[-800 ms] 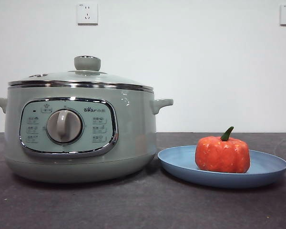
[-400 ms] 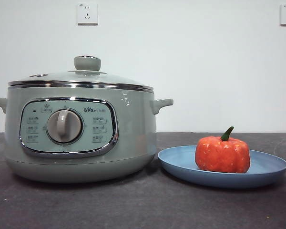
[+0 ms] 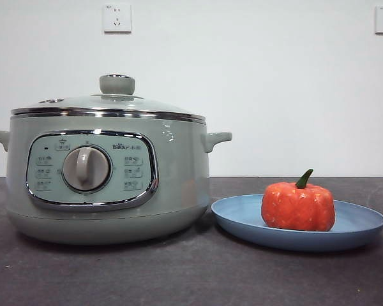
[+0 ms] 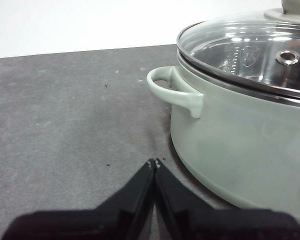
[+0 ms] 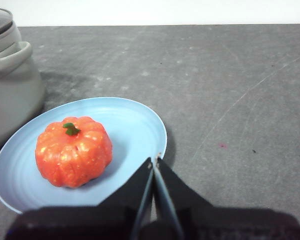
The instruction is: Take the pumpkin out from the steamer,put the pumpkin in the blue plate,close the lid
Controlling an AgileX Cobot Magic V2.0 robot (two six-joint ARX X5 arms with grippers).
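Observation:
The sage-green steamer stands at the left of the front view, with the glass lid seated on its chrome rim. To its right the orange pumpkin rests upright in the blue plate. My left gripper is shut and empty, just outside the steamer's side handle, beside the lid. Shut and empty too, my right gripper hovers at the rim of the blue plate, a little apart from the pumpkin. Neither arm shows in the front view.
A dark grey tabletop spreads under everything. Two wall sockets sit high on the white back wall. The steamer's right handle reaches toward the plate, and the steamer's wall shows beside the plate.

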